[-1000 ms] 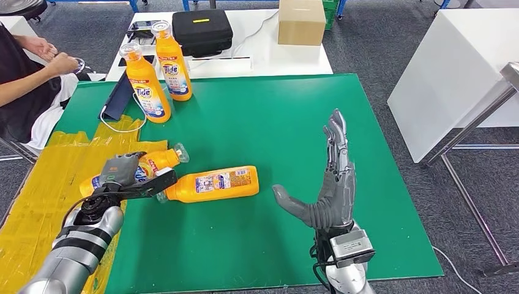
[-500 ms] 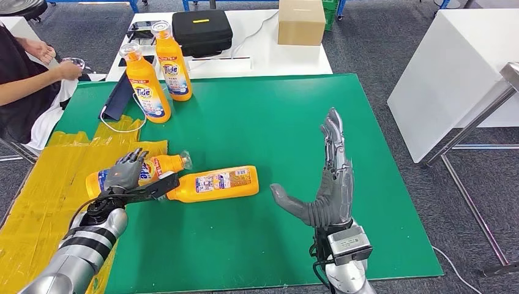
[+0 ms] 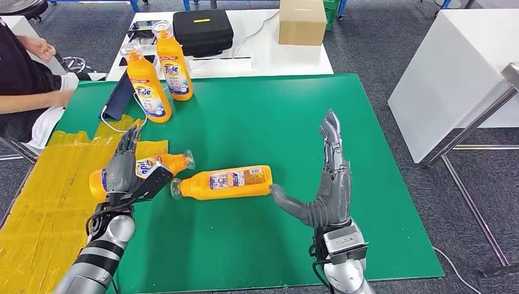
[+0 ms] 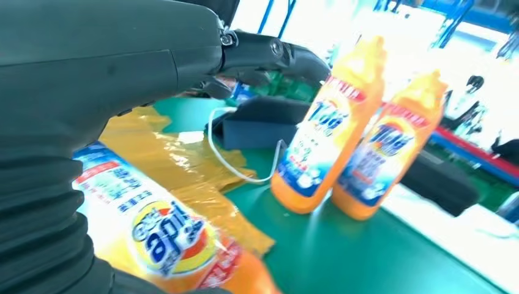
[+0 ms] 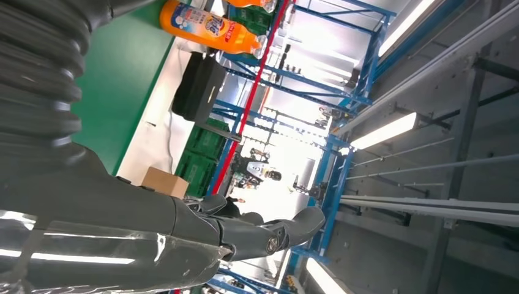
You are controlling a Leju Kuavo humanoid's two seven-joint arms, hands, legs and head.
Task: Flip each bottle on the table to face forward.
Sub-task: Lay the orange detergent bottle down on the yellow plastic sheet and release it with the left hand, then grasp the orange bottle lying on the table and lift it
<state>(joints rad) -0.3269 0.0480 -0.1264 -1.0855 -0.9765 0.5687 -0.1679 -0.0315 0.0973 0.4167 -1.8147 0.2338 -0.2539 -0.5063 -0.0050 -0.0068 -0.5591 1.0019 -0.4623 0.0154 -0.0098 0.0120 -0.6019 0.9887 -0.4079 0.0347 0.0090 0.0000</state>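
Green table (image 3: 257, 116): with both hands open and holding nothing, left hand (image 3: 125, 168) moving above one lying bottle (image 3: 160, 164), right hand's (image 3: 327, 184) thumb high above the table, and the middle bottle (image 3: 223, 182) lying back label up, roll it gently.

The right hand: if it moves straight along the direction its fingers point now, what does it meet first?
The right hand points its fingers away from the robot, over bare green mat. The way looks free up to the mat's far edge; the cardboard box stands beyond, though depth is unclear.
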